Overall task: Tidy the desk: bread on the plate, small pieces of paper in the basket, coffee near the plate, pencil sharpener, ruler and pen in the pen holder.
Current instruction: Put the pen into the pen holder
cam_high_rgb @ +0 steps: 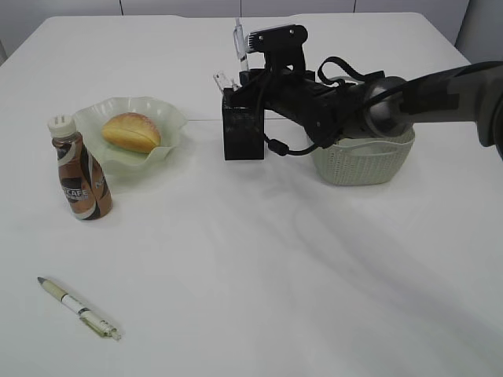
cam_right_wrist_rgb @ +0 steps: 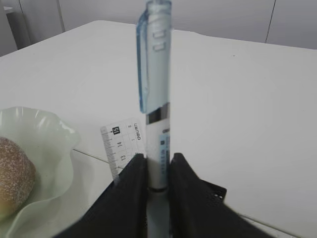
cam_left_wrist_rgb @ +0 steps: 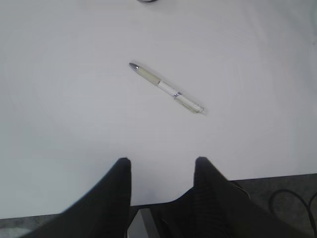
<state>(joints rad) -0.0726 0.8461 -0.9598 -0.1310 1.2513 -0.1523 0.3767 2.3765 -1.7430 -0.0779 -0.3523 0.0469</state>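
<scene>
I see bread (cam_high_rgb: 131, 131) on the plate (cam_high_rgb: 167, 118) and coffee (cam_high_rgb: 79, 168) beside it near the desk's left edge; my right gripper (cam_right_wrist_rgb: 157, 171) pinches a blue pen (cam_right_wrist_rgb: 156, 94) upright over the pen holder (cam_high_rgb: 242, 129), ruler (cam_right_wrist_rgb: 121, 141) inside, while my half-open, empty left gripper (cam_left_wrist_rgb: 162, 166) hovers over a second pen (cam_left_wrist_rgb: 167, 88) by the front-left corner.

Right arm reaches across to pen holder (cam_high_rgb: 243, 126); right tool (cam_high_rgb: 250, 59) above it, around upright light-blue pen (cam_high_rgb: 239, 38). Ruler (cam_high_rgb: 224, 80) sticks up from holder. Basket (cam_high_rgb: 365, 162) behind arm. Bread (cam_high_rgb: 132, 131) on plate (cam_high_rgb: 167, 118); coffee (cam_high_rgb: 79, 169) just beside plate. White pen (cam_high_rgb: 78, 308) lies on table (cam_high_rgb: 275, 267), front left.
</scene>
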